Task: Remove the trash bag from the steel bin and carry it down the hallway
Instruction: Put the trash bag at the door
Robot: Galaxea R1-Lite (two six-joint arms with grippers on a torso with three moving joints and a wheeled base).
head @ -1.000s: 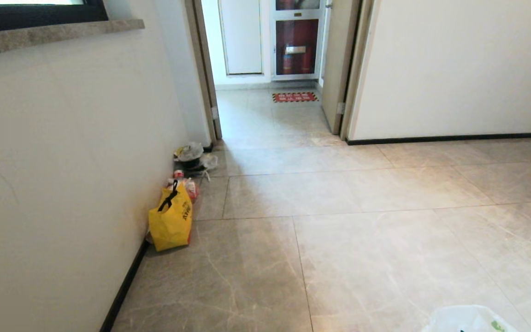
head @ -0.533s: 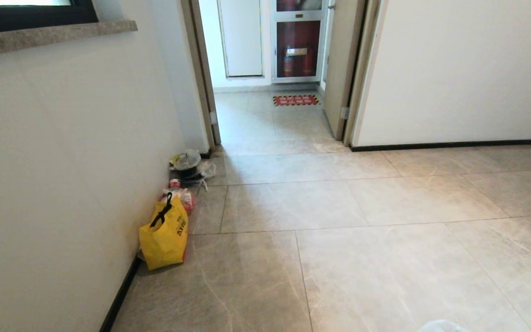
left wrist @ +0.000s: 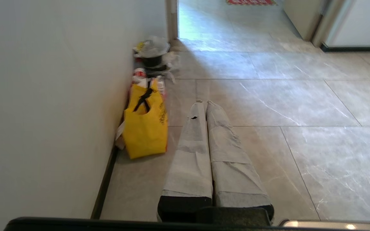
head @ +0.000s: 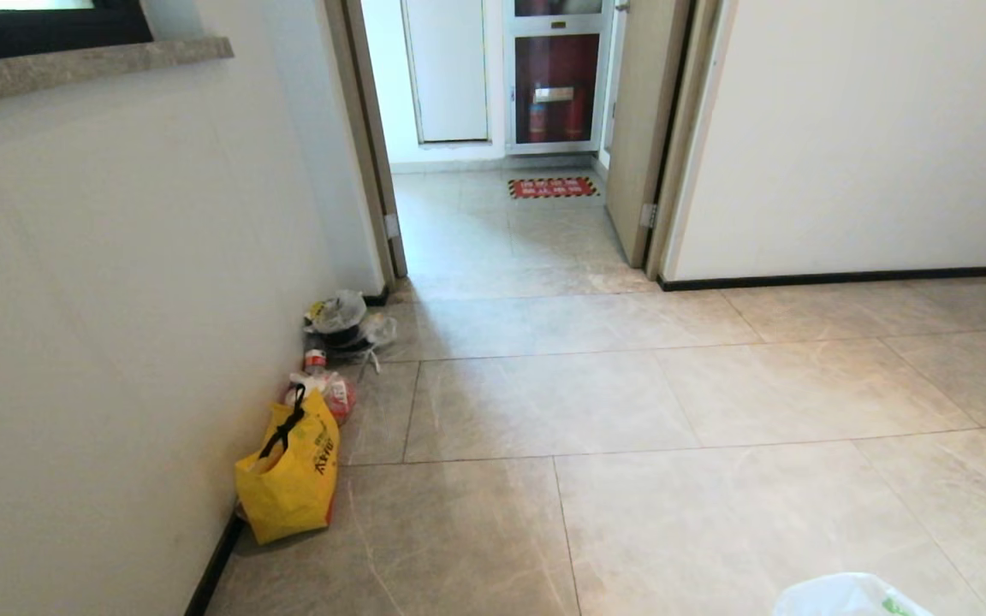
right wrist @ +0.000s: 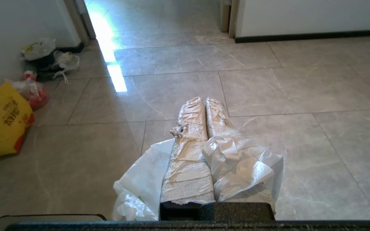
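The right pincer (right wrist: 203, 102) is clamped on the trash bag (right wrist: 239, 163), which looks light, crinkly and slippery; its gathered handles seem the safest hold. The left pincer (left wrist: 203, 104) is closed, empty.

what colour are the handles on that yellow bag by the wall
Black. The yellow bag has black handles, clearest in the left wrist view.

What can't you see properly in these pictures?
- Trash bag: head view's bottom edge cuts it off; in the right wrist view the right gripper covers its middle.
- Yellow tote: its contents are hidden by its own sides.
- Steel bin: only its rim shows, at the bottom edge of both wrist views.
- Litter pile: too small to identify.
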